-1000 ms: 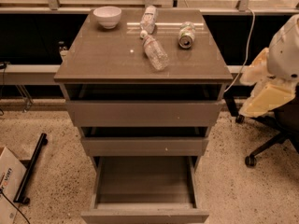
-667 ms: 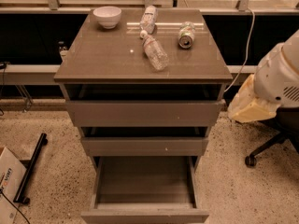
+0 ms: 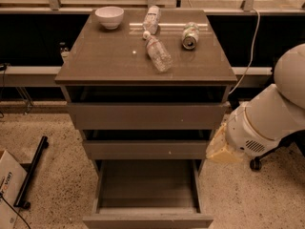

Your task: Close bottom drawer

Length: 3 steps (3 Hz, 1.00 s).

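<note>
Gripper (image 3: 219, 150) near bottom drawer (image 3: 147, 220) (open)

- A grey-brown cabinet top (image 3: 95, 63) carries several loose things.
- A white bowl (image 3: 109, 17) stands upright at its far left corner.
- A clear plastic bottle (image 3: 158, 55) lies on its side near the middle, its white cap pointing far.
- A second bottle (image 3: 151, 19) lies at the far edge, just beyond the first.
- A can (image 3: 190, 36) lies on its side to the right of the bottles.
- The top drawer (image 3: 143, 116) and the middle drawer (image 3: 143, 149) both stand a little way out.
- On the speckled floor (image 3: 57, 142), near left, sit a cardboard box (image 3: 7, 185) and a black bar (image 3: 31, 178).
- A white cable (image 3: 251, 51) hangs down at the right.
</note>
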Available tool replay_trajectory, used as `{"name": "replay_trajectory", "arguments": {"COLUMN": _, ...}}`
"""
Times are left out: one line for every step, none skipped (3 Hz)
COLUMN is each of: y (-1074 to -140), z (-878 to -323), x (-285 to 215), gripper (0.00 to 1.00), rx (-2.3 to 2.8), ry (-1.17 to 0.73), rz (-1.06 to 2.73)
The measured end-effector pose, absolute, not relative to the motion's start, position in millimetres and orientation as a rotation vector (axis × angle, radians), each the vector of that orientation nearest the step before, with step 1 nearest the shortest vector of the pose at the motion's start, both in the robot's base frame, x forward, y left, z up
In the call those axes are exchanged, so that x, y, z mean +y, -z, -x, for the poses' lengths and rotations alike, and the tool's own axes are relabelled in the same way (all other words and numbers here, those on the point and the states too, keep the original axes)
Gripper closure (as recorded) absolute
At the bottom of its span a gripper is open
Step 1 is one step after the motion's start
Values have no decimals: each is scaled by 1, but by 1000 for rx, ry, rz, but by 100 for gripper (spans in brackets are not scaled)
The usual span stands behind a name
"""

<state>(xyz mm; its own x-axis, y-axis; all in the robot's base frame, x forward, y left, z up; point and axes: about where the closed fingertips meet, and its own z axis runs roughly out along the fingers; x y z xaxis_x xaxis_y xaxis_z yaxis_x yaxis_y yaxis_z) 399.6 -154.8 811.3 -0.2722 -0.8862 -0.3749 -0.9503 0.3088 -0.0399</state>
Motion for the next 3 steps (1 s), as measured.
{"name": "replay_trajectory", "arguments": {"y": -811, "z": -400, "x": -155, "gripper": 100, "rx": 2254, "ry": -275, "rz": 1651}}
{"name": "replay_trajectory", "arguments": {"y": -790, "z": -400, "x": -146, "gripper": 100, "rx": 2261, "ry": -319, "rz": 1647}}
{"name": "replay_trajectory", "arguments": {"y": -757, "z": -397, "x": -136, "gripper": 100, "rx": 2250, "ry": -384, "rz": 1628}}
